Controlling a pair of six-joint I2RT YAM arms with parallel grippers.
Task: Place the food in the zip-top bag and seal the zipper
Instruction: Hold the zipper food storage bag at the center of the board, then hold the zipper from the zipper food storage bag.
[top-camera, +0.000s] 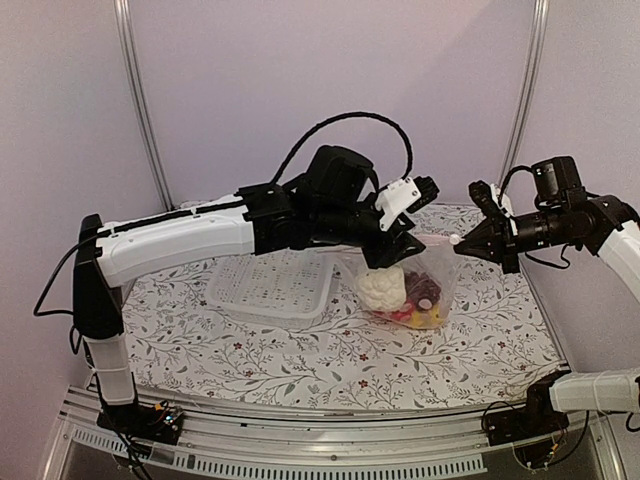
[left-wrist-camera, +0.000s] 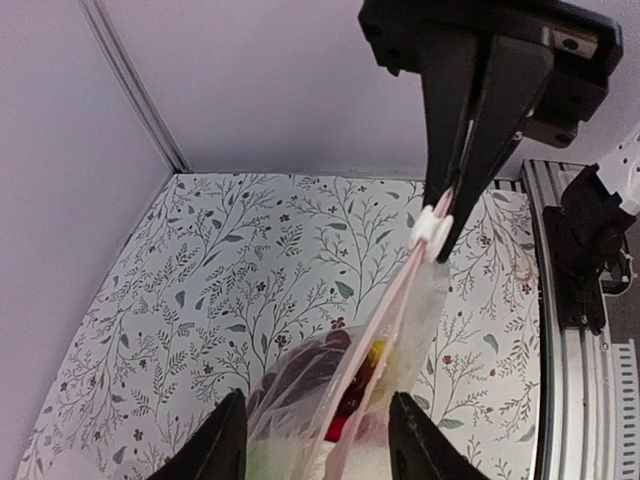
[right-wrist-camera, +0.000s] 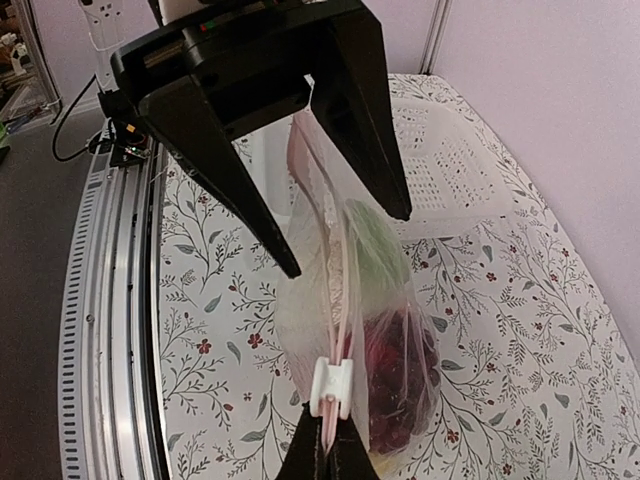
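Observation:
The clear zip-top bag (top-camera: 415, 285) stands on the table with the food inside: white cauliflower (top-camera: 378, 288), dark grapes (top-camera: 426, 291), and red and yellow pieces (top-camera: 425, 318). My right gripper (top-camera: 462, 240) is shut on the pinkish zipper strip (right-wrist-camera: 340, 345) at the bag's right end, just behind the white slider (right-wrist-camera: 332, 388). My left gripper (top-camera: 393, 250) is open, with its fingers (left-wrist-camera: 225, 445) on either side of the bag's upper left part. In the left wrist view the grapes (left-wrist-camera: 300, 370) and a red piece (left-wrist-camera: 345, 425) show through the plastic.
A white slotted basket (top-camera: 270, 290) lies left of the bag, under the left arm, and shows no food. The floral table cover (top-camera: 330, 355) runs to a metal rail (top-camera: 300, 445) at the near edge. Purple walls stand behind.

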